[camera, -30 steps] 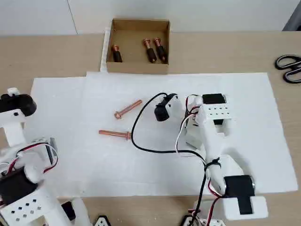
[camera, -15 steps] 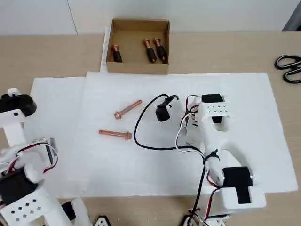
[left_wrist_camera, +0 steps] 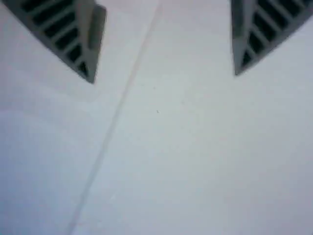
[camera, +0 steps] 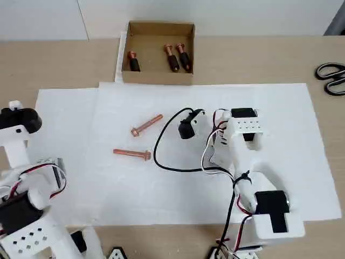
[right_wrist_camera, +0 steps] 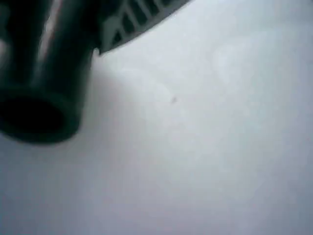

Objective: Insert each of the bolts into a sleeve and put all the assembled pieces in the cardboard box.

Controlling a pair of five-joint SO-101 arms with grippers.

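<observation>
Black plastic tubular sleeve [right_wrist_camera: 44, 98] was gripped by the right gripper [right_wrist_camera: 63, 34], mouth exposed, seemingly for a copper metal bolt [camera: 146, 125] at nine o'clock; left gripper [left_wrist_camera: 164, 49] was spread wide, empty.

White plastic left arm [camera: 27, 210] with black motors: folded at the desk's near left corner. The left gripper [left_wrist_camera: 164, 74] points down, grey ribbed fingers [left_wrist_camera: 83, 39] spread wide apart. White plastic right arm [camera: 245, 156]: based at the near edge, right of centre, stretched toward the desk's middle. The right gripper [camera: 190, 125] sits low, closed on a black hollow cylindrical sleeve [right_wrist_camera: 39, 83] held clear of the surface.
</observation>
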